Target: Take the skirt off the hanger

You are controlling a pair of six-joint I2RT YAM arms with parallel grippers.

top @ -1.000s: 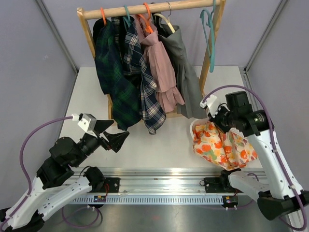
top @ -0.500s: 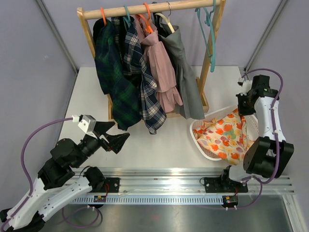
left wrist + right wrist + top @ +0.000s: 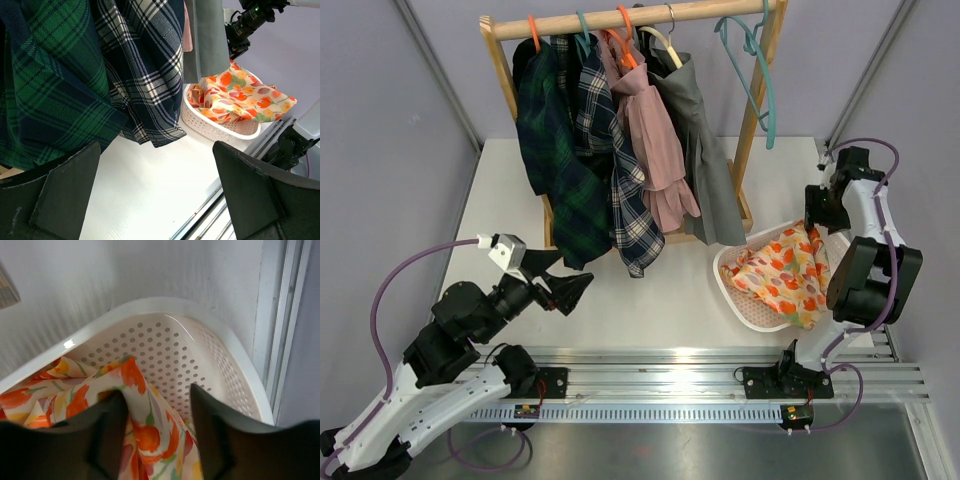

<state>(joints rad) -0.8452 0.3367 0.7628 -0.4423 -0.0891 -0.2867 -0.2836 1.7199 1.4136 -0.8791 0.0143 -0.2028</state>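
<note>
Status: the task appears essentially done.

Skirt (image 3: 785, 270): floral, orange on cream. It lies bunched in the white basket (image 3: 745, 308) at the right side of the bench (image 3: 660, 290), with one edge spilling over the near rim. It is off the hanger (image 3: 760, 85), which is teal, hangs bare at the right end of the rail (image 3: 620, 17) and sits tilted.

Right fingers (image 3: 107, 430): low over the far end of the basket and standing apart, released. A fold of the skirt rises between them and touches one finger only. Perforated basket wall shows in the gap beside the other, so nothing is pinched.

Left fingers (image 3: 65, 185): spread fully and grasping nothing. They are held above the bench on the left, pointed toward the hanging garments (image 3: 610, 160) and well apart from the skirt.

Other items: the plaid, pink and grey garments are on their own hangers, and none of them touches the basket.

Outstanding, by judgement: only clearing the right arm away from the basket without snagging the raised fold. The draped edge could be dragged out if the fingers catch it
</note>
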